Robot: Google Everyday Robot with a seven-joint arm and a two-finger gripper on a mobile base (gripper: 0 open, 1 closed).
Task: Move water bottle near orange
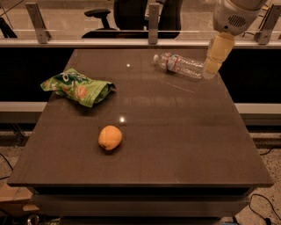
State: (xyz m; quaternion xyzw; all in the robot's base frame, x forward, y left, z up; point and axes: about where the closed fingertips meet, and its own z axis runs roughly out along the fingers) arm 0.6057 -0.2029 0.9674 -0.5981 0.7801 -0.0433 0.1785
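Here's the pale yellow gripper (210,70), hanging from the white arm over the table's far right edge, its tip right at the base end of the clear ribbed plastic water bottle with the red-and-blue label (180,65). Touching or just beside it? Can't call that one, and whether the gripper is spread or closed, I cannot tell either. The bottle lies on its side, stretching away to the gripper's left with its pale cap pointing away from the tip.

As for progress, this looks like the approach and nothing more. No grasp shows and the bottle isn't lifted. The small round orange-yellow fruit (110,137) sits well apart from the gripper, nearer the camera and off to its left. So the pick-up, the carry across and the set-down are all to come.

Around it, a crumpled green snack bag with orange print (79,87) lies far to the gripper's left, off the straight line from bottle to orange. The dark brown table (184,145) between them looks open. A black office chair (127,13) stands behind the rail, out of play.
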